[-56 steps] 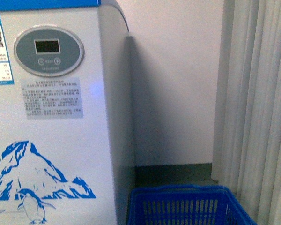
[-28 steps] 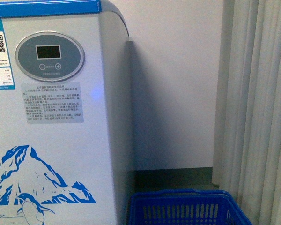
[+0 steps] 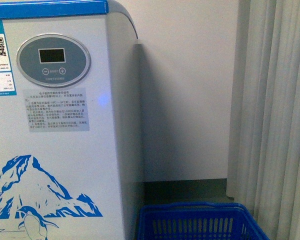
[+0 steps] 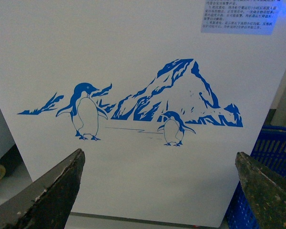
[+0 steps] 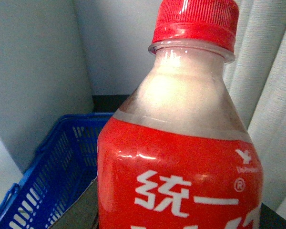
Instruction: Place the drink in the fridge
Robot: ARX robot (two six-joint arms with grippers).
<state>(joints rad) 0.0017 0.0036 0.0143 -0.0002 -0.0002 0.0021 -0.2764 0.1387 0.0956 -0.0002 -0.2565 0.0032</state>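
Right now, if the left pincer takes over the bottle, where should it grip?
Probably the bare neck just under the red cap of the bottle, level from the side: it stands upright, narrows there, and the labelled body below leaves the frame.

fridge (image 3: 65,165): smooth white panel, slight sheen, blue print. basket (image 3: 200,222): blue slotted plastic. curtain (image 3: 275,125): matt pleated cloth. drink (image 5: 181,157): clear plastic, ribbed red cap, glossy red label. left gripper (image 4: 157,157) fingers (image 4: 52,195): dark, matt, scuffed.
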